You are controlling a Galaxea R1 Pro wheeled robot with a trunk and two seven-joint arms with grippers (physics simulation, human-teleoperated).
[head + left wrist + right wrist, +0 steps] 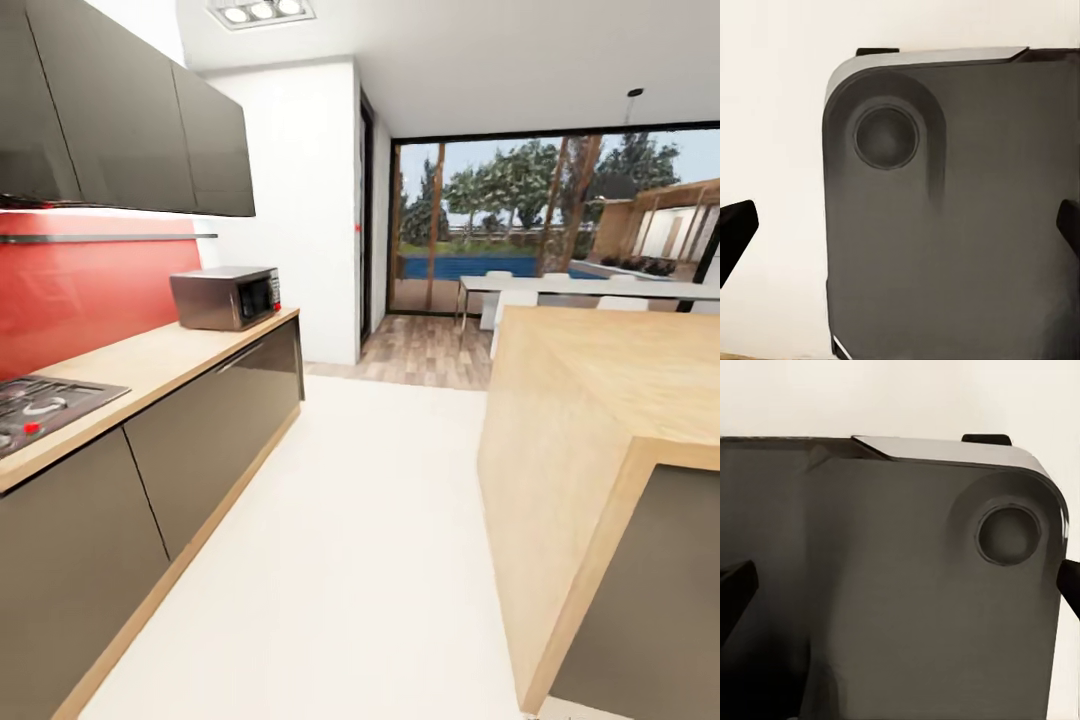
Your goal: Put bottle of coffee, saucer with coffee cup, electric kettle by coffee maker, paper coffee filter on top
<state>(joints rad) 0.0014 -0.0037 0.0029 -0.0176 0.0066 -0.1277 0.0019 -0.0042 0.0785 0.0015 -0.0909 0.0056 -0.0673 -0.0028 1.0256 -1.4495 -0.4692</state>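
**Ana:** While the head camera looks down the kitchen aisle, what runs along the left wall?

**Ben:** That is the kitchen countertop [150, 365], light tan wood grain over dark grey cabinet fronts, with a glossy red backsplash [90, 285] behind it. A steel-grey microwave [225, 297] sits at its far end, close to the back edge. A gas hob [40, 405] is set into the top at the near end, with a small red knob by its front edge. The stretch of worktop between the hob and the microwave is plain wood.

**Ana:** And the kitchen shelf?

**Ben:** A thin dark board [105, 238] crosses the backsplash above the counter, under the dark wall cabinets [120, 110]. I can't make out anything standing on it from this angle.

**Ana:** What's on the other side?

**Ben:** The thick blocky wooden island [600, 420] is at the right, across the pale floor [350, 560]. Past it stand a white table and chairs, then a large window onto a pool and trees.

**Ana:** The pincers?

**Ben:** In the left wrist view the left gripper [900, 232] has its two dark fingertips at opposite edges of the picture, spread wide with nothing between them, above a dark rounded panel [960, 225] and pale floor. The right gripper [900, 592] reads the same in its own wrist view: tips wide apart, holding nothing, over a similar dark panel [892, 585].
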